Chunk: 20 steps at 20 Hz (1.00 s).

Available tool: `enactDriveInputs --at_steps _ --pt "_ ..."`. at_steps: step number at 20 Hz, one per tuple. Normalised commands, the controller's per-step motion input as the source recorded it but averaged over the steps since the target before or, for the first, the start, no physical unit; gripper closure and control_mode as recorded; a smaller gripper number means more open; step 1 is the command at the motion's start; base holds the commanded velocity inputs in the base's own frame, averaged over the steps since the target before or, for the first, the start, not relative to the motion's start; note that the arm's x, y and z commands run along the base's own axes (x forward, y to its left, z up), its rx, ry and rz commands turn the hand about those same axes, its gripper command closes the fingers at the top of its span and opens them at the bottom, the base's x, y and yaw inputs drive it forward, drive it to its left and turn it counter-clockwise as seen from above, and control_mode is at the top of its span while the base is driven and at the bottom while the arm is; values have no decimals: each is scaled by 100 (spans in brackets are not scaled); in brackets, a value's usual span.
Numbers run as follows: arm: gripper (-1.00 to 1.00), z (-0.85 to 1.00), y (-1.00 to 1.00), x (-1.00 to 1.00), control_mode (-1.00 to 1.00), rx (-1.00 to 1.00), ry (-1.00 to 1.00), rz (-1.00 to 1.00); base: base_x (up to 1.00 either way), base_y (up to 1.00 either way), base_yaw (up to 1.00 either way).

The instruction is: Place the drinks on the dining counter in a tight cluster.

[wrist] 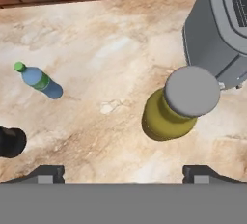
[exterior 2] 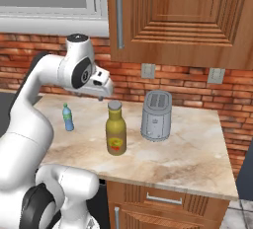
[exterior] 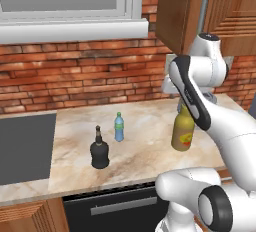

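- Fingers (wrist: 123,172): spread wide, empty, hanging above the worktop (wrist: 111,39), over and slightly to one side of the olive bottle (wrist: 181,105).
- Olive bottle: upright, grey cap on, red-yellow label; stands near the toaster (exterior 2: 156,115), apart from it in the right base view.
- Blue bottle (exterior: 119,127): small, upright, green cap on; stands just behind and beside the black bottle (exterior: 99,150), well apart from the olive one.
- Black bottle: squat, narrow neck, upright, nearest the cooktop (exterior: 25,146).
- Contents: olive and black bottles opaque, fill cannot be told; the blue one's fill is too small to judge. Toaster slots look empty.
- Risk, tipping: olive bottle is tall; a descent off its centre could strike the cap and topple it.
- Risk, toaster: close by on one side; a spread finger could catch it on the way down.
- Risk, slip: a pinch high on the cap may let the smooth body swing or drop.
- Risk, cluster: a carried bottle set down too near the other two could knock them.
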Motion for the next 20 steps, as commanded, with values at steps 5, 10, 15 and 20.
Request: enactDriveInputs --at_steps 5,10,15,20 --pt "-100 0 -34 -11 -100 -2 6 -16 0 0 0" --pt "-100 -5 -38 5 -100 -4 11 -8 0 0 0" --pt "-100 -1 -21 16 -100 -4 5 2 0 0 0" --pt "-100 -9 -8 8 -100 -4 0 3 0 0 0"
